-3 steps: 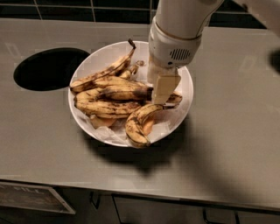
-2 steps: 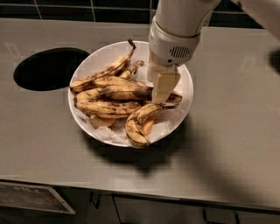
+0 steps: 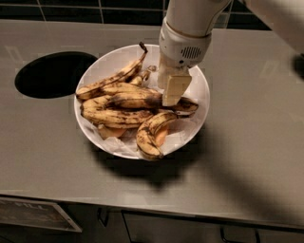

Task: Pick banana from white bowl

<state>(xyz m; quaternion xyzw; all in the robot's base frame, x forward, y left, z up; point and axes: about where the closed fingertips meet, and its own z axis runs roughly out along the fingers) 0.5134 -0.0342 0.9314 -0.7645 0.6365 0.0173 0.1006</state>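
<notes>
we see a wide grey counter [image 3: 247,156] filling most of the view, with a strip of dark tiles [image 3: 71,9] behind it and dark cabinet fronts [image 3: 180,232] below its front edge. the white arm [image 3: 190,19] comes down from the top, right of centre, and a broad shadow lies across the counter's right side.

the white bowl [image 3: 110,59] sits near the middle of the counter, just right of a dark oval hole [image 3: 52,73] cut into the surface. the bowl's rim overlaps the hole's right edge.

in the bowl lie the bananas [image 3: 116,116], heavily browned and spotted, piled on crumpled white paper [image 3: 118,144]. the longest banana [image 3: 116,79] runs along the back left, its stem pointing up towards the far rim. the middle banana [image 3: 137,99] lies across the centre. a short curved banana [image 3: 148,135] sits at the front, its end reaching over the near rim.

the gripper [image 3: 172,97] hangs over the right half of the bowl, pointing down. its pale tip is at the right end of the middle banana and seems to touch it. it is part open, not clenched on that banana. every banana rests in the bowl.
</notes>
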